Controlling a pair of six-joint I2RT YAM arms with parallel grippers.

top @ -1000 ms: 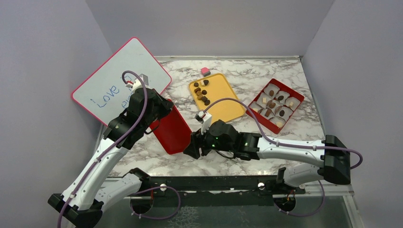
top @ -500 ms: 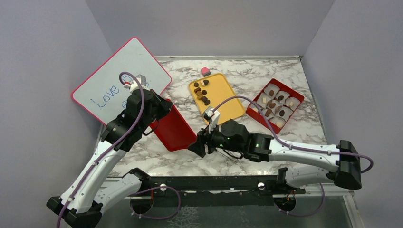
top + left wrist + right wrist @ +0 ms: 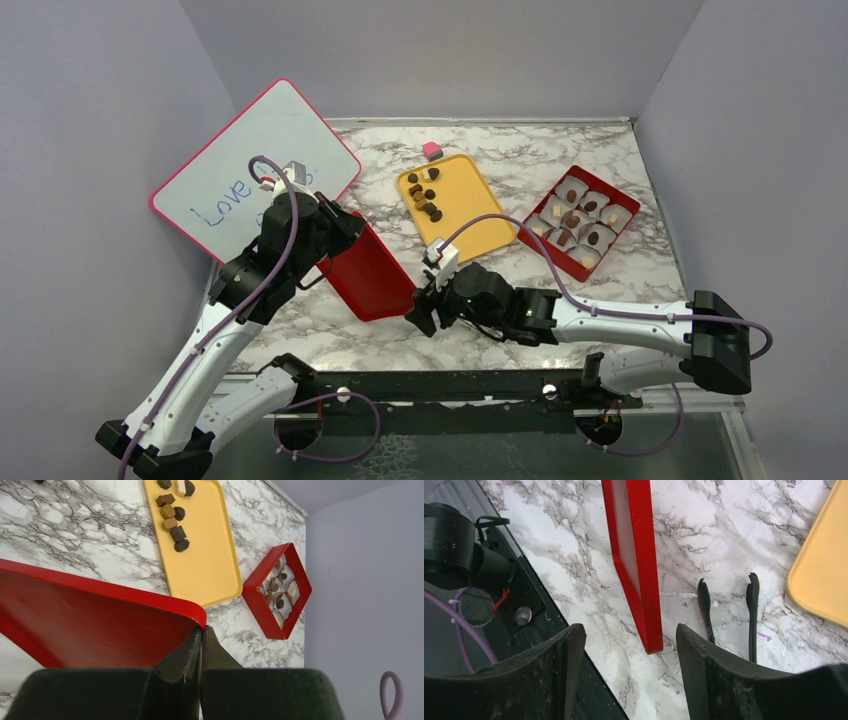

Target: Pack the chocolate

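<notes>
Right gripper [image 3: 629, 635] has spread wide, freeing the lid [image 3: 100, 620] corner just ahead; left gripper [image 3: 201, 645] pinches its rim alone, so closing the box [image 3: 551, 257] likely follows.

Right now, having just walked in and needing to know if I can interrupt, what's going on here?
The left claw is shut on one edge of a flat red lid, holding it over the marble table. The right claw is open at the lid's near corner, not gripping it. Some chocolate pieces sit in the red box at the right. Several more lie on the yellow tray, but every cup in the box is filled.
</notes>
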